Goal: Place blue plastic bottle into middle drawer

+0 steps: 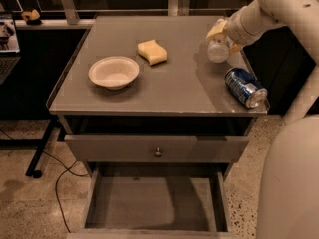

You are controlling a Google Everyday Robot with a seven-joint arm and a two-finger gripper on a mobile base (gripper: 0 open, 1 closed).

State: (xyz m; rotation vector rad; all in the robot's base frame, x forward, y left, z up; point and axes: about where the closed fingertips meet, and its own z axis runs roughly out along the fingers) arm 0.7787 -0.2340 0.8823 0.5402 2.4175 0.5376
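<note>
Gripping blue plastic bottle (218,52) — hand (225,39) (tabletop (184,81) rear) half-hides it.

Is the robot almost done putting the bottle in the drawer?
About halfway. Done: the middle drawer is pulled open. In hand: the hand grips the blue plastic bottle over the tabletop, near the blue can. Left: carry it down and set it in the drawer.

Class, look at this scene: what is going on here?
The robot's arm reaches across the cabinet top, its claw at the blue plastic bottle near the right rear edge. The middle drawer stands pulled out below, and the bottle is not yet in it. A white bowl, a yellow sponge and a blue can also sit on top.
</note>
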